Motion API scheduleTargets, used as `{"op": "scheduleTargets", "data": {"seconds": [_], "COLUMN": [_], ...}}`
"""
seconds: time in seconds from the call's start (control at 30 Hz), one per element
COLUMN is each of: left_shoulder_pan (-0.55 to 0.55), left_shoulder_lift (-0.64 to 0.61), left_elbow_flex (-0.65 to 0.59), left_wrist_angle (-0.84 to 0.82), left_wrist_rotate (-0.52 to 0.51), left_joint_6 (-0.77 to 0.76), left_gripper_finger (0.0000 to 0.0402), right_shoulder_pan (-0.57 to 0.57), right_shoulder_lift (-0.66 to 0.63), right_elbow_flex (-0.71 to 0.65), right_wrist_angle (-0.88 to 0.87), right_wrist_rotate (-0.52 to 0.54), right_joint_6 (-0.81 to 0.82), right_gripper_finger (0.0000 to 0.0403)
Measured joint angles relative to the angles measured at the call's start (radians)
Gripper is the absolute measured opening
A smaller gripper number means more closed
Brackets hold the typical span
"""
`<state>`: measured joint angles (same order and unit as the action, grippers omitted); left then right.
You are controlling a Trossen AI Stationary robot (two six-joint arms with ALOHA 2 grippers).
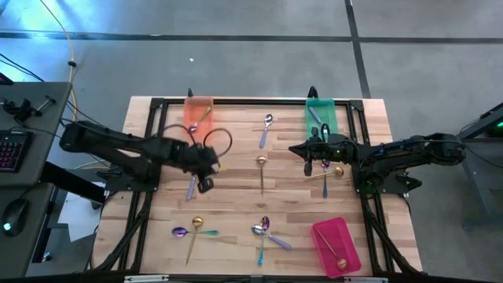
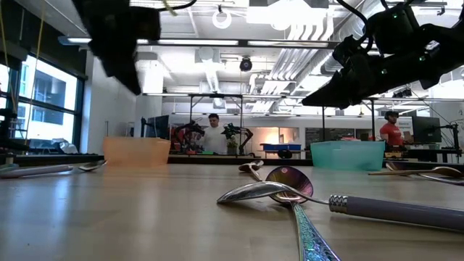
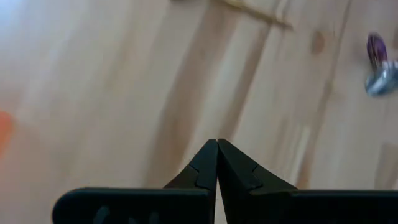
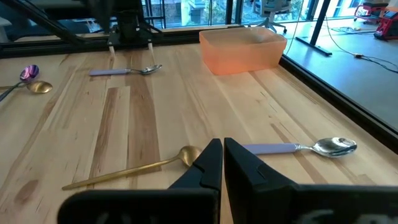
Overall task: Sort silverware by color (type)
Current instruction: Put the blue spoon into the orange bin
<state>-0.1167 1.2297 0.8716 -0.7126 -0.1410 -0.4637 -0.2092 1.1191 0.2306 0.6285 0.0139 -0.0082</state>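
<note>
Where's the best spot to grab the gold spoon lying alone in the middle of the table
Probably mid-handle on the gold spoon, coming straight down from above. It lies flat on the table, its thin straight handle running toward the near edge, so fingers should close across the handle. Nothing crowds it, and the shallow bowl offers less grip.

wooden table (image 1: 236, 196) with trays and spoons
orange tray (image 1: 199, 112), green tray (image 1: 320, 115), pink tray (image 1: 336, 245); loose spoons (image 1: 262, 169) scattered between.
</note>
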Motion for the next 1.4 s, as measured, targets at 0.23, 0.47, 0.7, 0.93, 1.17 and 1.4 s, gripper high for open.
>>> {"op": "scheduleTargets", "data": {"seconds": [0.23, 0.47, 0.7, 0.93, 1.17, 1.4], "left_shoulder_pan": [-0.148, -0.277, -0.309, -0.310, -0.273, -0.275], "left_shoulder_lift": [0.000, 0.000, 0.000, 0.001, 0.008, 0.065], "left_elbow_flex": [-0.069, -0.119, -0.210, -0.258, -0.258, -0.257], "left_wrist_angle": [0.007, 0.011, 0.049, 0.195, 0.285, 0.464], "left_wrist_rotate": [0.000, -0.040, -0.049, -0.045, -0.079, 0.073], "left_joint_6": [-0.255, -0.527, -0.782, -0.770, -0.668, -0.478], "left_gripper_finger": [0.0000, 0.0000, 0.0019, 0.0059, 0.0097, 0.0106], "right_shoulder_pan": [0.000, 0.000, 0.000, 0.000, 0.000, 0.000], "right_shoulder_lift": [0.000, 0.000, 0.000, 0.000, 0.000, 0.000], "right_elbow_flex": [0.000, 0.000, 0.000, 0.000, 0.000, 0.000], "right_wrist_angle": [0.000, -0.001, -0.003, -0.005, -0.006, -0.019], "right_wrist_rotate": [0.000, -0.005, -0.004, -0.003, -0.003, 0.002], "right_joint_6": [0.000, 0.000, 0.000, 0.000, 0.003, 0.007], "right_gripper_finger": [0.0000, 0.0000, 0.0000, 0.0000, 0.0000, 0.0000]}}
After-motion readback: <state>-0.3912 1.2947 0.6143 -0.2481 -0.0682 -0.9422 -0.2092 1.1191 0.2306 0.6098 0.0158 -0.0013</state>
